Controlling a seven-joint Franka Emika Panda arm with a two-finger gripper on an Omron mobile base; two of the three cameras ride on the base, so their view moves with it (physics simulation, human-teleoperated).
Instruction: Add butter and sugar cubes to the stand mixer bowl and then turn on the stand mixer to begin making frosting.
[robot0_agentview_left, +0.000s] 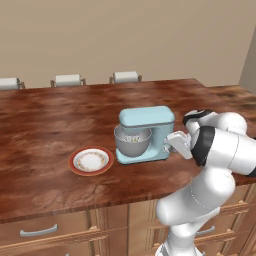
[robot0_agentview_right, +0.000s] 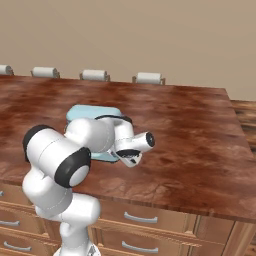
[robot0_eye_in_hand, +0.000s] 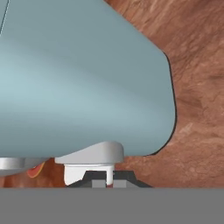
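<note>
The light-blue stand mixer (robot0_agentview_left: 150, 120) stands mid-counter with the grey metal bowl (robot0_agentview_left: 132, 146) under its head. Small pale bits (robot0_agentview_left: 132, 138) lie inside the bowl; I cannot tell butter from sugar cubes there. My gripper (robot0_agentview_left: 169, 145) is pressed up to the mixer's right side, low on its column. In the hand view the mixer's blue body (robot0_eye_in_hand: 87, 78) is very close, and a small white side knob (robot0_eye_in_hand: 89, 168) sits just above my gripper (robot0_eye_in_hand: 105, 183), whose dark tips look closed together. From the right base view my arm covers most of the mixer (robot0_agentview_right: 92, 112).
A flat red-rimmed white plate (robot0_agentview_left: 91, 161) lies left of the bowl with nothing on it. Chair backs (robot0_agentview_left: 67, 79) line the counter's far edge. Wooden drawers (robot0_agentview_left: 40, 231) run below the near edge. Bare wood counter (robot0_agentview_right: 190, 130) stretches right of the mixer.
</note>
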